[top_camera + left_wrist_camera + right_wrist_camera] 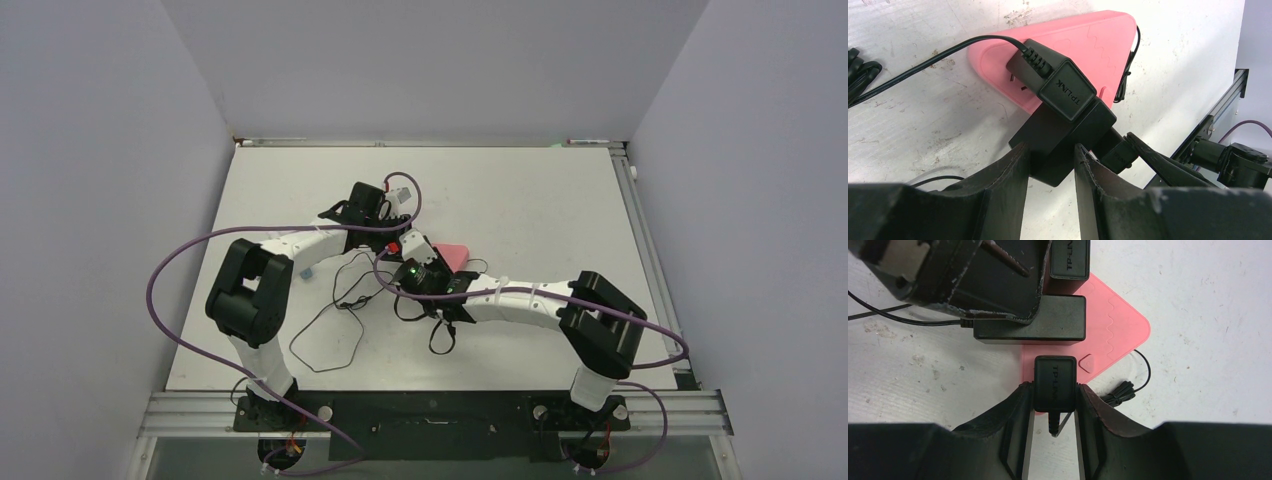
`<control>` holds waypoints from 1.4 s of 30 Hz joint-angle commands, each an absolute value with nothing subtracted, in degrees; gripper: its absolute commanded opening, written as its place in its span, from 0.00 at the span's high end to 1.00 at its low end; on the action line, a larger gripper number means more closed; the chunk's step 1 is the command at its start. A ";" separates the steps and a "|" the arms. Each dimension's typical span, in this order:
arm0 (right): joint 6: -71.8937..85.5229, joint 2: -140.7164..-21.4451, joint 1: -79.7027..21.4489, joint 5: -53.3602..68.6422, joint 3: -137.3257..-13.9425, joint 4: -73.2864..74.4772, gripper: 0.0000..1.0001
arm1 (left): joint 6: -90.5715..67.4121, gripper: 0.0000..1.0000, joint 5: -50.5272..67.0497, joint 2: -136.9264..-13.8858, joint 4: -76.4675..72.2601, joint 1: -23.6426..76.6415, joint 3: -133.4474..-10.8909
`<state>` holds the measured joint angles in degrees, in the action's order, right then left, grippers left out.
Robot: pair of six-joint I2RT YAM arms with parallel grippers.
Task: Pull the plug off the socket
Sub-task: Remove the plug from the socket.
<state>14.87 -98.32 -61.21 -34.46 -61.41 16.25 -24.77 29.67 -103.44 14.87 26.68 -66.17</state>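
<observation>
Firm hold at pink triangular plastic socket (1118, 325)
Right gripper (1054, 395) pinches small black TP-LINK plug (1054, 372); left gripper (1050, 152) is still part open at larger black adapter block (1068, 132).

A white, scuffed table (560, 200) is enclosed by plain grey walls (430, 60) on three sides, with an aluminium rail (645, 235) along its right edge.
</observation>
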 commanded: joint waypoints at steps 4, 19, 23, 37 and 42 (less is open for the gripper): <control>16.54 -95.06 -58.30 -26.69 -61.53 12.85 0.95 | -22.76 0.67 24.98 -105.74 18.05 27.51 -66.22; 20.16 -90.27 -47.25 -7.68 -56.45 8.19 0.95 | -22.61 0.67 24.54 -106.08 18.28 27.94 -66.26; 21.78 -89.95 -46.27 -5.29 -56.13 7.58 0.95 | -22.43 0.68 24.28 -106.13 18.46 27.95 -66.29; 23.57 -91.61 -50.81 -15.71 -59.06 10.65 0.95 | -22.34 0.68 24.09 -106.08 18.72 27.97 -66.46; 23.32 -93.06 -55.61 -22.79 -61.46 12.38 0.95 | -22.30 0.68 24.08 -106.17 18.82 28.04 -66.55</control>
<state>21.04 -92.16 -51.55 -16.91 -57.43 13.21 -24.43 27.81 -103.74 14.06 26.98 -66.81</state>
